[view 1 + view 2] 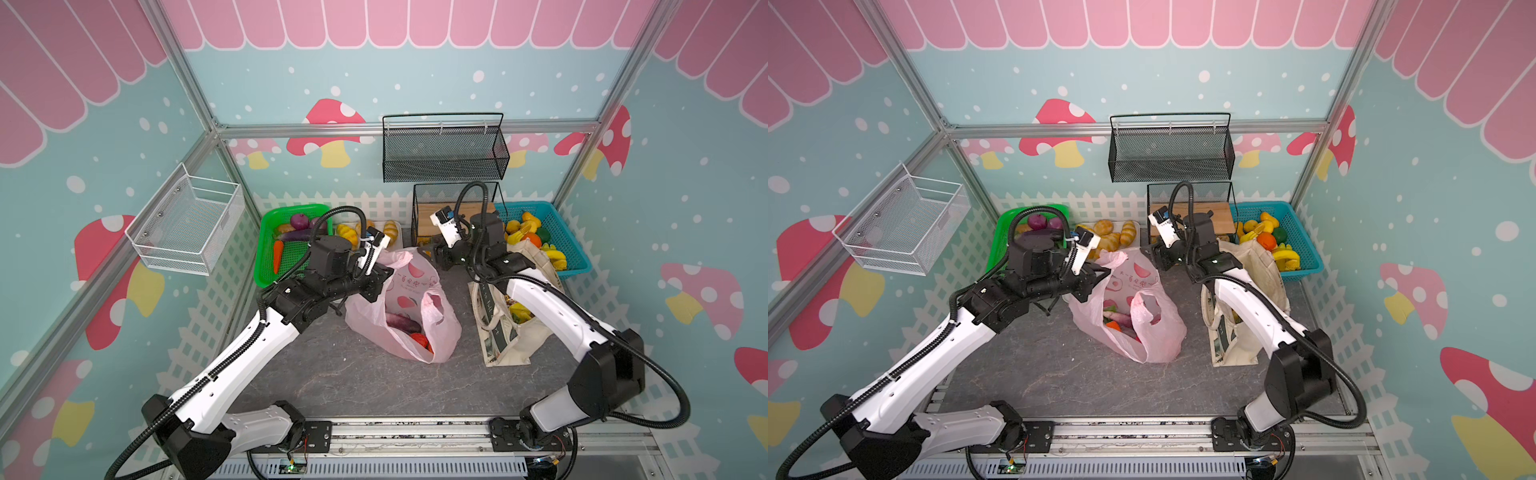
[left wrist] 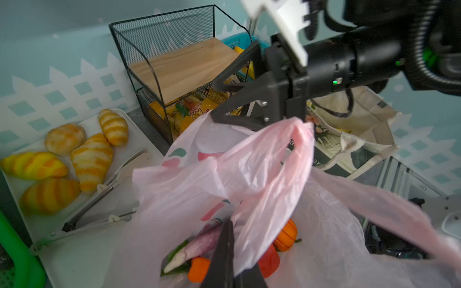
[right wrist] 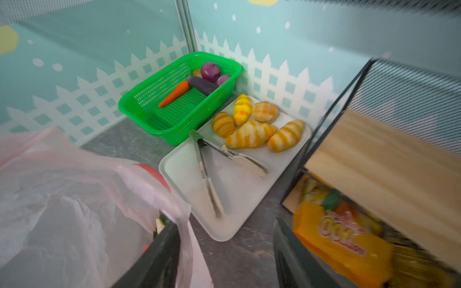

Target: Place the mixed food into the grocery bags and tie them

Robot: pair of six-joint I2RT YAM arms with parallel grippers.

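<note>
The pink plastic grocery bag (image 1: 415, 320) (image 1: 1144, 328) sits mid-table with its mouth open. Inside I see an orange pumpkin (image 2: 287, 234), a red tomato (image 2: 270, 259), an orange carrot (image 2: 198, 268) and a purple eggplant (image 2: 204, 241). My left gripper (image 1: 380, 286) (image 2: 237, 249) is shut on one pink handle (image 2: 264, 194). My right gripper (image 1: 432, 253) (image 3: 224, 254) stands open at the bag's far rim, with plastic draped against one finger (image 3: 162, 251). The cream canvas tote (image 1: 511, 340) stands to the right under the right arm. Yellow snack packets (image 3: 341, 244) lie in the black rack.
A green basket (image 1: 291, 245) at the back left holds a carrot (image 3: 174, 93) and purple vegetables. Beside it a white tray (image 3: 237, 194) carries bread rolls and tongs (image 3: 207, 174). The black wire rack (image 1: 453, 208) and blue fruit basket (image 1: 548, 237) stand at the back right.
</note>
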